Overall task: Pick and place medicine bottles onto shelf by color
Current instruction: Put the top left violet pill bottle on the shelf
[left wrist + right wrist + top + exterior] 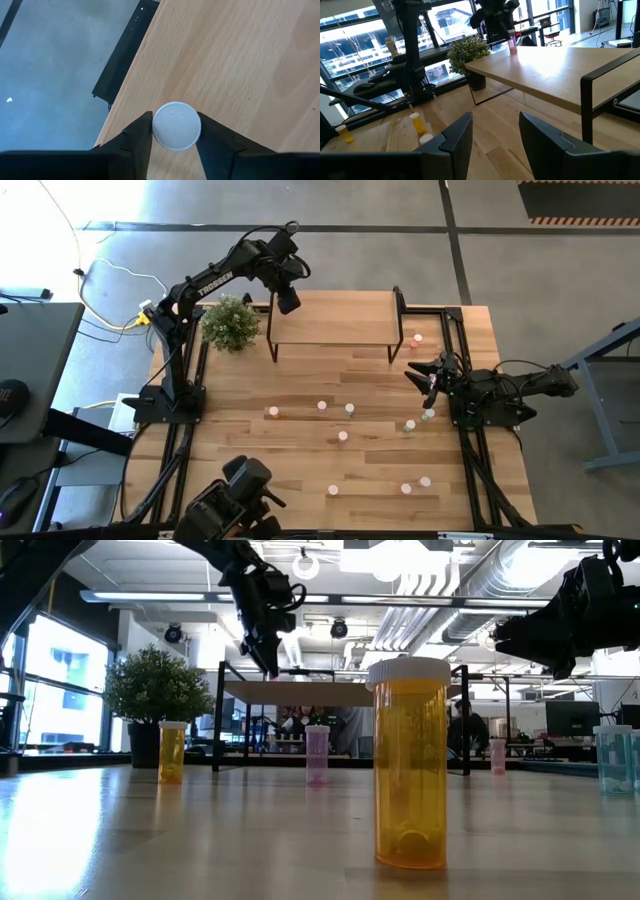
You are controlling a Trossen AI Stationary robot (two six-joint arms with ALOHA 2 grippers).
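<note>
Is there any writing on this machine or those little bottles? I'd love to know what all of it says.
"TROSSEN": white letters along the left arm, seen from above.
The medicine bottles, such as the orange bottle nearest the low camera, show no label or print.
The white cap between the left gripper's fingers has faint raised markings, too faint to read.
The shelf has no readable marks.

Grey concrete floor is surrounding the wood-plank table; ceiling ducts and strip lights are running overhead; daylight is entering through large windows.
</note>
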